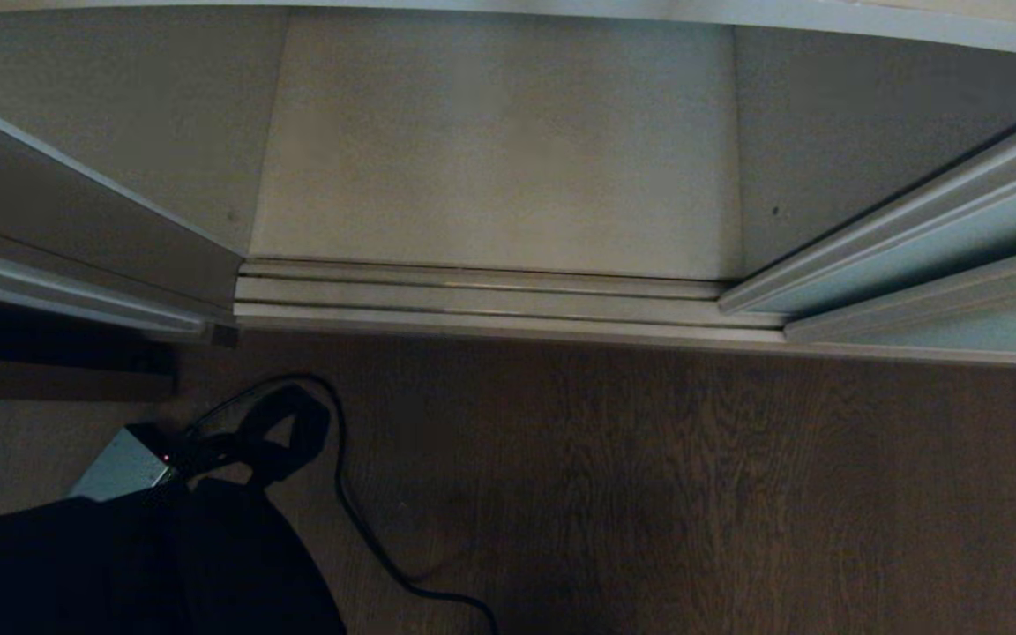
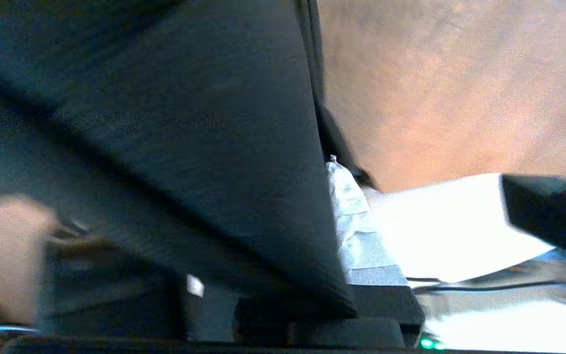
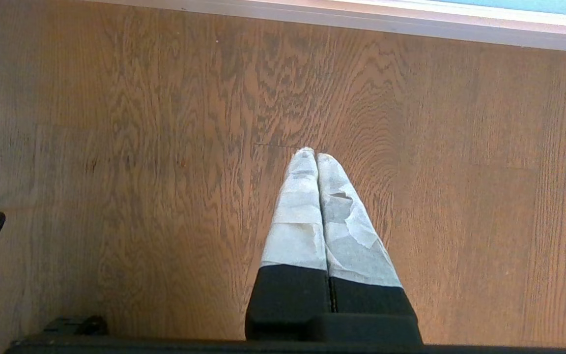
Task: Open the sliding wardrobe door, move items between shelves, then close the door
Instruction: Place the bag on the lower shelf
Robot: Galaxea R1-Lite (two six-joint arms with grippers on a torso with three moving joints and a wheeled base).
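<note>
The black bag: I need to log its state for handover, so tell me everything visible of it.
The black bag is soft, matte dark fabric, bulky and slumped in the head view's lower left corner over the wood floor. A webbing strap loops up from its top. In the left wrist view its cloth hangs against the left gripper, whose shut fingers pinch it.

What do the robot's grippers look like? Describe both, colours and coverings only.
The right gripper has two long tapering fingers wrapped in pale grey-white tape, torn in places, on black bases. The left gripper shows one finger with the same pale tape on a black base, a green light beside it.
</note>
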